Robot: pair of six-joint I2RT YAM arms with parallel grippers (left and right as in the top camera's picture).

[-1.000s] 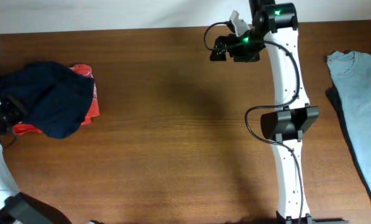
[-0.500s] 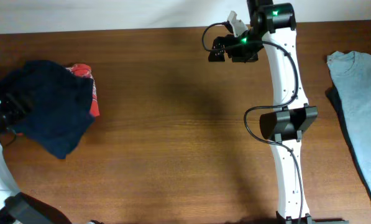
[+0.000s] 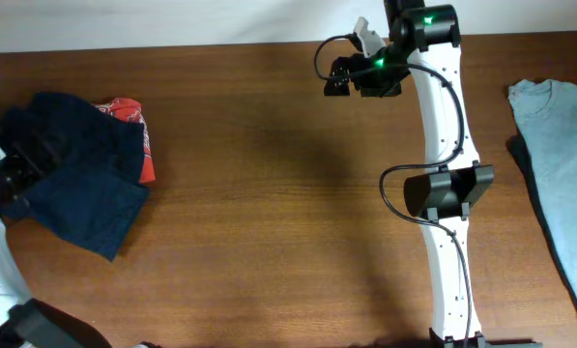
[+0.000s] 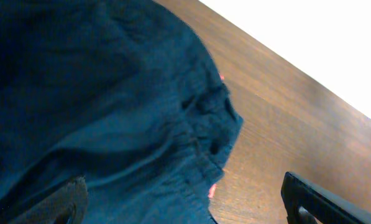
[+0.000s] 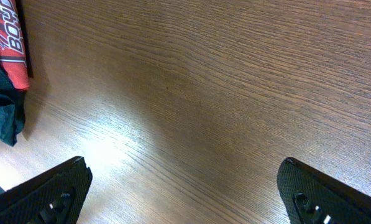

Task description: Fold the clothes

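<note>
Where the red shirt (image 5: pixel 8 37) lies left of the spread right hand (image 5: pixel 185 186), "BOY" is legible. The left hand (image 4: pixel 185 199) hangs spread over the clothes (image 4: pixel 98 112).

The brown wood-grain worktop (image 3: pixel 269 222) fills most of what I see, and its far edge meets a white strip (image 3: pixel 124 24). At my left end a red shirt (image 3: pixel 141 150) with white lettering lies bunched, only part of it showing. My right wrist view catches its printed edge at the top-left corner. Well apart, at my right end, a pale grey-blue T-shirt (image 3: pixel 559 155) lies flat and runs out of frame. Some dark fabric (image 3: pixel 521 166) peeks out along the side of it that faces the middle of the worktop.
</note>
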